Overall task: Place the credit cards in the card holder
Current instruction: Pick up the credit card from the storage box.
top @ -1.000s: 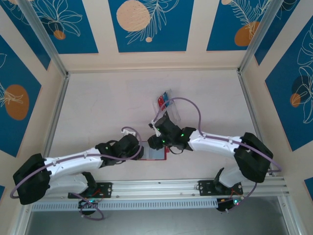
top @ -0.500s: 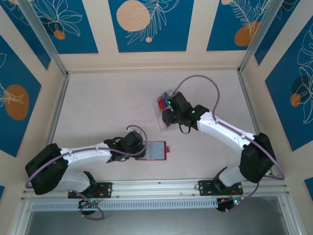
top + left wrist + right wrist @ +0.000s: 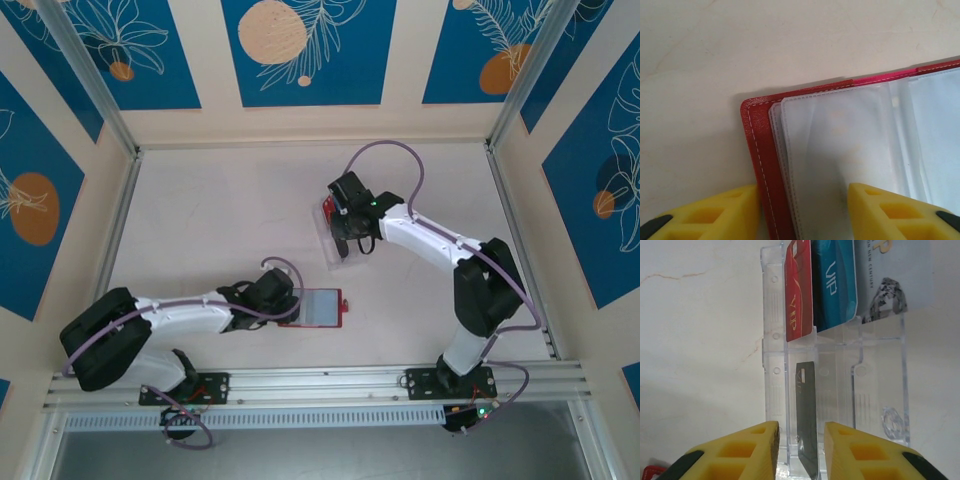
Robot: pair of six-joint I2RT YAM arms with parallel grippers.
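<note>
The card holder [image 3: 322, 307] lies open on the table, red cover [image 3: 757, 150] down and clear sleeves [image 3: 840, 140] up. My left gripper [image 3: 290, 305] is open at its left edge; in the left wrist view the gripper [image 3: 802, 200] has one finger outside the red border and one over the sleeves. My right gripper [image 3: 345, 235] is open over the clear tray. In the right wrist view the gripper [image 3: 801, 434] straddles a black card [image 3: 806, 415] standing on edge, without touching it. A red card [image 3: 798, 290] and a blue card [image 3: 834, 285] stand farther along the tray.
The clear plastic compartment tray [image 3: 880, 375] sits mid-table, the black card in its near half. A pale printed card [image 3: 892, 260] lies beside the blue one. Metal frame posts [image 3: 110, 250] line the table sides, with a rail along the near edge.
My right arm has swung from the open card holder back up to the clear tray and is still moving over the black card. The left gripper has stayed at the holder's left edge.
</note>
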